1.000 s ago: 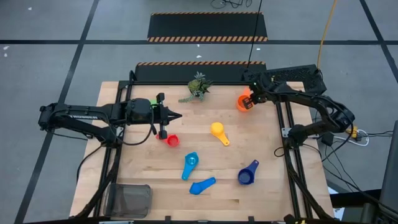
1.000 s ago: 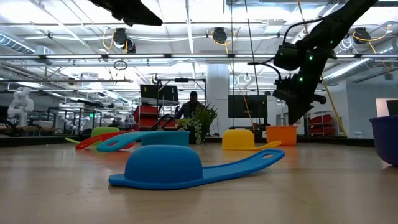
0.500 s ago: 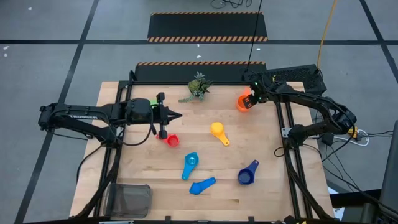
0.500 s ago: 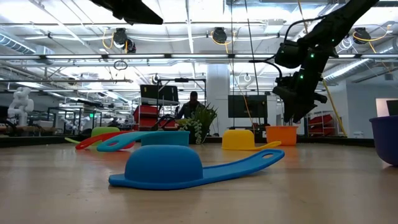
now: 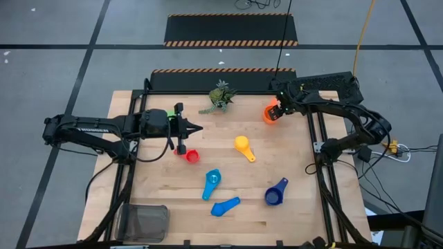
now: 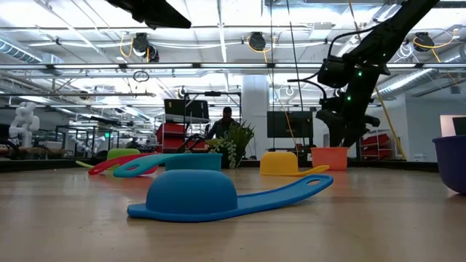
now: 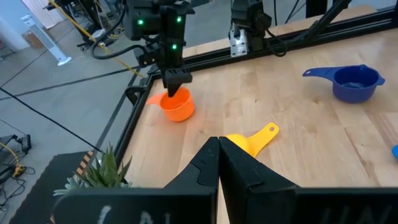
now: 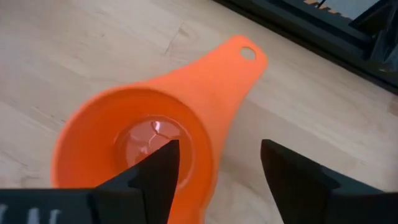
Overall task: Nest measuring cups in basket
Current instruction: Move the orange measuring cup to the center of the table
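Observation:
The orange cup (image 5: 268, 114) stands upright on the table at the far right. My right gripper (image 5: 275, 109) is open over it, pointing down, with one finger (image 8: 155, 177) inside the bowl and the other (image 8: 292, 177) outside the wall (image 8: 210, 155), beside the handle (image 8: 233, 65). I see no touch. My left gripper (image 5: 199, 128) is shut and empty, held above the table at mid left. The red (image 5: 192, 156), yellow (image 5: 242, 146), light blue (image 5: 212, 181), blue (image 5: 225, 206) and dark blue (image 5: 275, 194) cups lie on the table. A green cup (image 6: 124, 154) shows in the low view. The mesh basket (image 5: 145, 223) stands at the near left corner.
A small green plant (image 5: 220, 97) stands at the far edge, left of the orange cup. Dark frame rails (image 5: 317, 138) run along the table's right and left sides. Bare wood lies between the red cup and the basket.
My right gripper has gone down onto the orange cup and a little toward the table's left, and has opened. The cup has stayed in place.

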